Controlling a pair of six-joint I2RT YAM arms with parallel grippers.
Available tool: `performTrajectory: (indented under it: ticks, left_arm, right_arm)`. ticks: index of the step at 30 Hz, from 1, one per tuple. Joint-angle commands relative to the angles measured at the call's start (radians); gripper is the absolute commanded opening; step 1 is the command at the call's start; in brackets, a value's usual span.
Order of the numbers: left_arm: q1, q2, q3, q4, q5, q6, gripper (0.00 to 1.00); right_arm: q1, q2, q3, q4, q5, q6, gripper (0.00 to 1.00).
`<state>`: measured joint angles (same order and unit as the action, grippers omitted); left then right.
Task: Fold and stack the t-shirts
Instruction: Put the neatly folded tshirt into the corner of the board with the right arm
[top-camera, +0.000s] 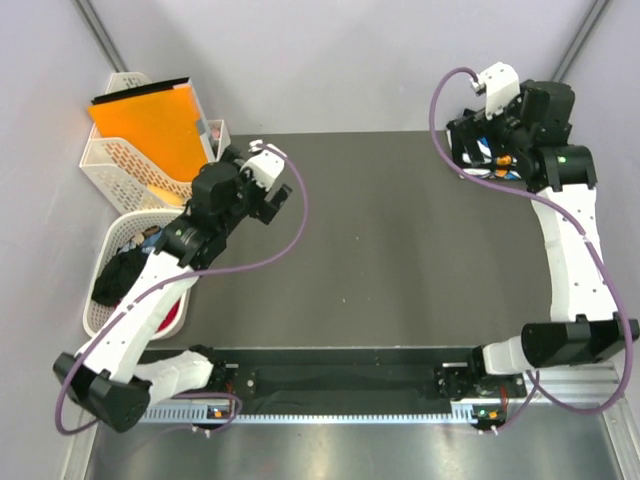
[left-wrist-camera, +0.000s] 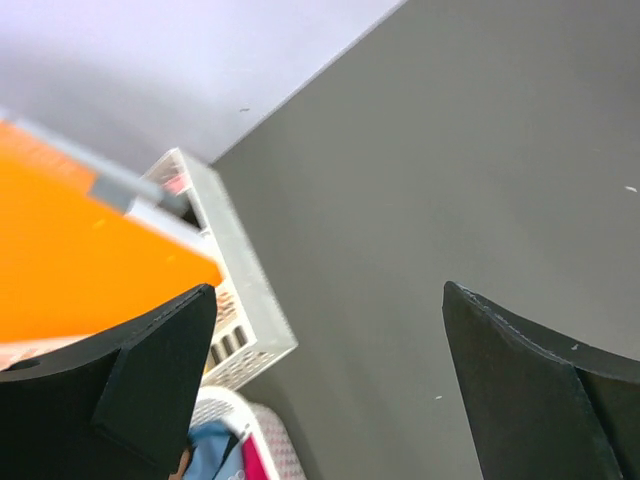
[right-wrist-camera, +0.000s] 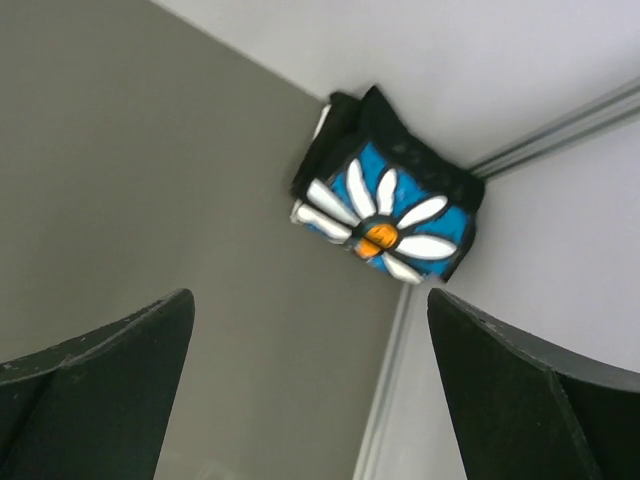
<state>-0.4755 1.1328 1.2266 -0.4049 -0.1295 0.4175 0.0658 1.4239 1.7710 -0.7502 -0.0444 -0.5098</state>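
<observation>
Left hand (left-wrist-camera: 326, 300) open, empty, over tabletop (left-wrist-camera: 450, 150) near basket (left-wrist-camera: 238, 290). Right hand (right-wrist-camera: 308, 300) open, empty; folded flower-print t-shirt (right-wrist-camera: 385, 215) lies in the tabletop's far corner.

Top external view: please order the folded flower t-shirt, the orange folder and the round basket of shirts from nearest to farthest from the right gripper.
Seen from the right gripper:
1. the folded flower t-shirt: far right corner, right by the gripper.
2. the orange folder: far left corner, standing upright.
3. the round basket: left edge, nearer the camera than the folder.
</observation>
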Motion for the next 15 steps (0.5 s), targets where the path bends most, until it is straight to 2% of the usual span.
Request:
performTrajectory:
  ticks: [1, 3, 7, 15]
  left_arm:
    - [0.005, -0.106, -0.076, 0.115, -0.149, 0.001, 0.99]
    - [0.009, -0.134, -0.091, 0.106, -0.191, 0.003, 0.99]
    - [0.038, -0.162, -0.108, 0.068, -0.173, -0.028, 0.99]
    - [0.038, -0.169, -0.102, 0.029, -0.191, -0.031, 0.99]
  right_arm:
    - [0.006, -0.066, -0.048, -0.141, -0.049, 0.096, 1.0]
    - [0.006, -0.126, -0.09, -0.12, -0.029, 0.102, 1.0]
    - [0.006, -0.215, -0.214, -0.069, 0.012, 0.102, 1.0]
    - [0.005, -0.25, -0.219, -0.087, 0.029, 0.106, 1.0]
